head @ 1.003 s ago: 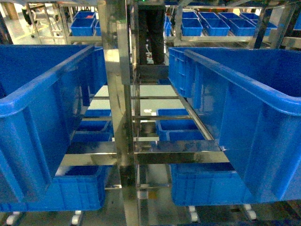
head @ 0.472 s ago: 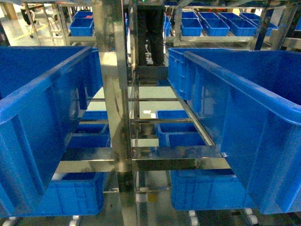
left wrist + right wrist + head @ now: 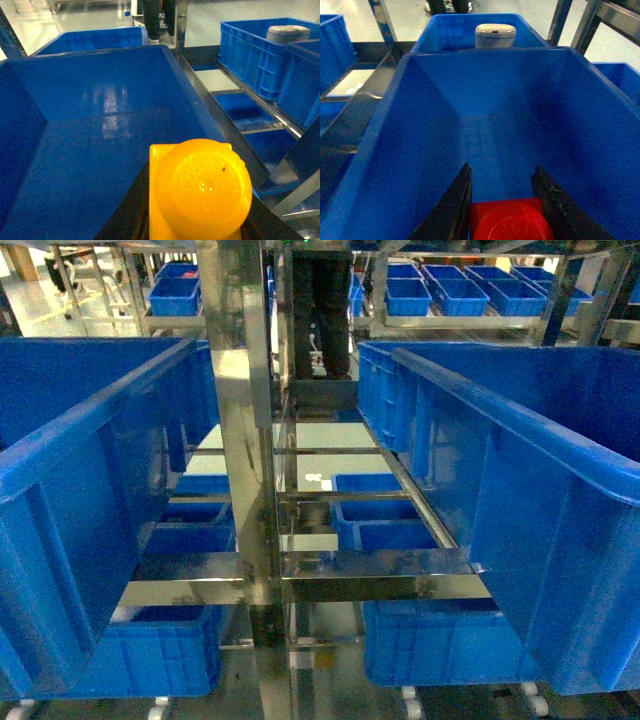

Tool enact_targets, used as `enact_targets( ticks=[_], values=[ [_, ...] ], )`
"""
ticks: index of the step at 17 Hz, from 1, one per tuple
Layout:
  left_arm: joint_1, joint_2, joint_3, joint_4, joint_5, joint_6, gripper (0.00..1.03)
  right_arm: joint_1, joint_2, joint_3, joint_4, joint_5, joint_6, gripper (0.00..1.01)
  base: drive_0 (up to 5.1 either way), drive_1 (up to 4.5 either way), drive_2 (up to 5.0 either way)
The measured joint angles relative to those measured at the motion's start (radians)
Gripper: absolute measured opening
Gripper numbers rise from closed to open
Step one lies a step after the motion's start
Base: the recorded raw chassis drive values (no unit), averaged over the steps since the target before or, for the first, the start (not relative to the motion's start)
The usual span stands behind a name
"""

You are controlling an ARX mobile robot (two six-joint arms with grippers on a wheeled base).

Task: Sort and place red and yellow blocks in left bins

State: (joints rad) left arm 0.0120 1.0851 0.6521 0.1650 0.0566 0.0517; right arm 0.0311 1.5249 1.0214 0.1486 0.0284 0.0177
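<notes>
In the left wrist view the yellow block [image 3: 200, 187] fills the bottom of the frame, stud toward the camera. My left gripper [image 3: 197, 215] is shut on it, its dark fingers [image 3: 127, 212] showing on both sides. It hangs over the open inside of a deep blue bin [image 3: 95, 150]. My right gripper [image 3: 502, 170] is shut on the red block [image 3: 510, 220], held between two black fingers [image 3: 455, 205] above another deep blue bin [image 3: 495, 105]. The head view shows a big blue bin on the left [image 3: 80, 450] and one on the right [image 3: 540, 460], with neither gripper in sight.
A steel rack post [image 3: 245, 440] and cross rails [image 3: 370, 575] stand between the two bins. Smaller blue crates [image 3: 385, 515] sit on lower shelves. A grey-white rounded canister [image 3: 495, 36] rests in the crate behind the right bin. A person's dark legs [image 3: 322, 310] are behind the rack.
The head view has shifted slightly: the bins and rack rails sit a little lower and closer than a second ago. Nothing visible changed in the head view in the last half second.
</notes>
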Motion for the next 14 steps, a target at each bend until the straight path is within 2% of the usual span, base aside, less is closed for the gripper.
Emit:
enact_targets(
  ticks=[3, 6, 8, 10, 14],
  values=[
    [0.000, 0.000, 0.000, 0.000, 0.000, 0.000, 0.27, -0.018, 0.179, 0.106, 0.024, 0.028, -0.026, 0.29, 0.0, 0.00, 0.0],
    [0.000, 0.000, 0.000, 0.000, 0.000, 0.000, 0.27, -0.027, 0.375, 0.224, 0.050, 0.034, -0.029, 0.29, 0.0, 0.00, 0.0],
    [0.000, 0.000, 0.000, 0.000, 0.000, 0.000, 0.27, -0.038, 0.473, 0.237, 0.134, 0.032, -0.023, 0.31, 0.0, 0.00, 0.0],
    [0.000, 0.000, 0.000, 0.000, 0.000, 0.000, 0.27, -0.052, 0.463, 0.170, 0.233, 0.019, -0.022, 0.55, 0.0, 0.00, 0.0],
    [0.000, 0.000, 0.000, 0.000, 0.000, 0.000, 0.27, -0.072, 0.255, 0.021, 0.242, -0.046, -0.016, 0.88, 0.0, 0.00, 0.0]
  ],
)
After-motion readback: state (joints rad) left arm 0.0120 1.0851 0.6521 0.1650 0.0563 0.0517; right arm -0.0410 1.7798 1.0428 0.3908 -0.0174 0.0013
